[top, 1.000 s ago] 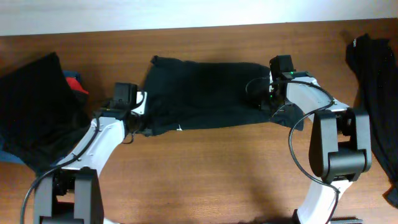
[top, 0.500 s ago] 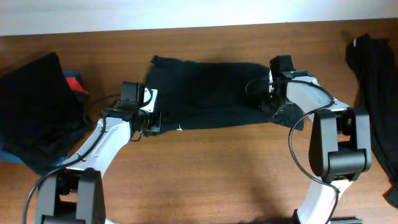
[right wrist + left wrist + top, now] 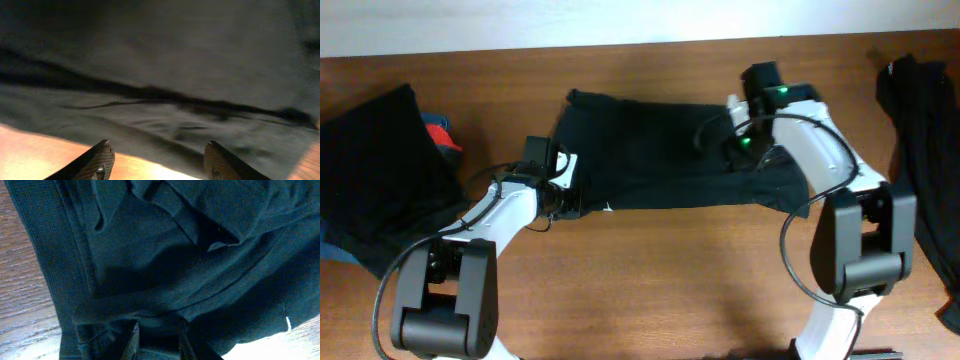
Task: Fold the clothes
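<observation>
two arms work one dark garment (image 3: 660, 155) spread across the middle of a wooden table (image 3: 650, 280), with a black pile (image 3: 380, 170) at the left edge, one red item (image 3: 438, 133) beside it, and another black piece (image 3: 920, 130) at the far right. the left gripper (image 3: 157, 339) is closed on a bunched fold at the garment's near left corner. the right gripper (image 3: 160, 162) is spread wide over the garment's right side, holding nothing. up close the cloth is a fine ribbed knit, creased, with stitched hems and one small white tag (image 3: 288, 325).
</observation>
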You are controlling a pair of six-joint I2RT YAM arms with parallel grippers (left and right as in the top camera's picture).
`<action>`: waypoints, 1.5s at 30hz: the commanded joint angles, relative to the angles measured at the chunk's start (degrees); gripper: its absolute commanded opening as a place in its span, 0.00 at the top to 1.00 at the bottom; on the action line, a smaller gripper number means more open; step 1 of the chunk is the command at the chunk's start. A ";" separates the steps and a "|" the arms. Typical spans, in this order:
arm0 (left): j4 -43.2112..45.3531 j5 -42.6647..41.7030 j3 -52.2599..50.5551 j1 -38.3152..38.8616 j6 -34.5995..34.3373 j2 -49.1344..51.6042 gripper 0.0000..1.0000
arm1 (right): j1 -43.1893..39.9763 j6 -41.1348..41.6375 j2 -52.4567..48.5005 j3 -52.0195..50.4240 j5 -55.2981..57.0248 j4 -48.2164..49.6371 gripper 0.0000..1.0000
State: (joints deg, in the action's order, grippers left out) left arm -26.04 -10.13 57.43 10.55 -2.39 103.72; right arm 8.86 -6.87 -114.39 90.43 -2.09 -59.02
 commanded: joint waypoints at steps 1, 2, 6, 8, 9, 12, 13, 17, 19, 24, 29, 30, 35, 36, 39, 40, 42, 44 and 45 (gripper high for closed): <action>-0.11 -0.59 -0.28 -0.09 1.11 2.14 0.74 | 4.26 -3.45 0.63 -1.79 -1.29 -0.13 0.37; -0.11 -0.61 -0.28 -0.09 1.11 2.14 0.74 | 5.09 -3.45 0.44 -2.14 -1.33 -0.11 0.43; -0.17 -0.61 -0.28 -0.09 1.11 2.14 0.74 | 6.62 -3.41 -0.90 -3.34 -1.70 -0.15 0.88; -0.15 -0.61 -0.28 -0.09 1.11 2.14 0.74 | 6.60 -3.41 -1.25 -4.28 -3.72 -0.07 0.91; -0.15 -0.61 -0.28 -0.09 1.11 2.14 0.74 | 6.60 -3.41 -1.40 -5.07 -4.24 0.35 0.91; -0.11 -0.61 -0.28 -0.09 1.11 2.14 0.74 | 6.60 -3.41 -1.40 -7.65 -4.44 2.84 0.91; -0.11 -0.61 -0.28 -0.09 1.11 2.14 0.73 | 6.60 -3.41 -1.40 -8.46 -4.44 3.91 0.91; -0.11 -0.61 -0.28 -0.09 1.11 2.14 0.74 | 6.60 -3.41 -1.51 -10.43 -4.42 8.31 0.92; -0.13 -0.61 -0.28 -0.09 1.11 2.14 0.74 | 6.60 -3.39 -1.84 -10.43 -4.42 9.64 0.92; -0.13 -0.61 -0.28 -0.09 1.11 2.14 0.74 | 6.60 -3.17 -4.22 -10.43 -4.90 11.15 0.92; -0.13 -0.61 -0.28 -0.09 1.09 2.14 0.74 | 6.38 -0.33 -5.79 -10.43 -4.31 17.20 0.92; -0.15 -0.61 -0.28 -0.09 1.11 2.14 0.74 | 6.25 1.18 -5.79 -10.43 -3.32 18.23 0.92; -0.57 -0.61 -0.28 -0.09 1.09 2.14 0.73 | 4.81 5.90 -5.79 -10.40 -0.83 22.45 0.85; -0.52 -0.59 -0.28 -0.09 1.11 2.14 0.73 | 4.46 5.88 -5.79 -10.40 -0.59 22.49 0.83; -0.55 -0.59 -0.28 -0.09 1.11 2.14 0.74 | 2.71 5.88 -5.79 -10.40 1.51 22.43 0.82; -0.55 -0.59 -0.28 -0.09 1.11 2.14 0.74 | 2.14 5.90 -5.79 -10.40 1.49 22.43 0.82; -0.55 -0.59 -0.28 -0.09 1.11 2.14 0.74 | 0.13 5.95 -5.79 -10.40 1.46 21.68 0.81; -0.52 -0.59 -0.28 -0.09 1.11 2.14 0.74 | -1.60 6.40 -5.79 -10.40 1.42 19.67 0.80; -0.52 -0.59 -0.28 -0.09 1.11 2.14 0.73 | -2.43 6.34 -5.79 -10.40 1.46 18.01 0.79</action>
State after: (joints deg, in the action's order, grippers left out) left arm -26.13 -10.15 57.54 10.55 -2.39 103.74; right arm 9.21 -1.48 -118.89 80.58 -4.05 -38.33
